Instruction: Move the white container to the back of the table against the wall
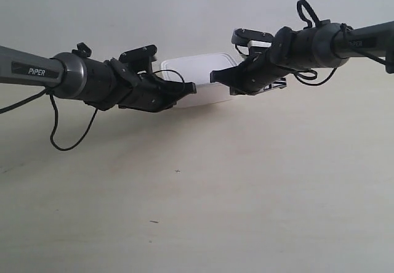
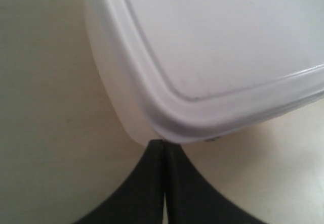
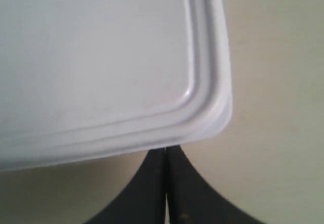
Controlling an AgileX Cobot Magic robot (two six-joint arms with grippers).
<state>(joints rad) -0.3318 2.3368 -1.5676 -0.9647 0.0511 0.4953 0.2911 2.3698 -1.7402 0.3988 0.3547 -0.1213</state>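
The white container (image 1: 200,76) sits on the pale table (image 1: 197,187) close to the grey-white wall (image 1: 184,8), partly hidden by both arms. My left gripper (image 2: 163,144) is shut, its black tips pressed against a rounded corner of the container (image 2: 212,57), under the lid's rim. My right gripper (image 3: 166,150) is shut too, its tips touching the box just beneath the lid rim near another corner of the container (image 3: 101,62). In the exterior view the left gripper (image 1: 192,88) and the right gripper (image 1: 213,76) meet the box from either side.
Black cables loop off both arms, one (image 1: 68,131) hanging low toward the table. A few tiny dark specks (image 1: 178,171) mark the beige surface in front of the arms.
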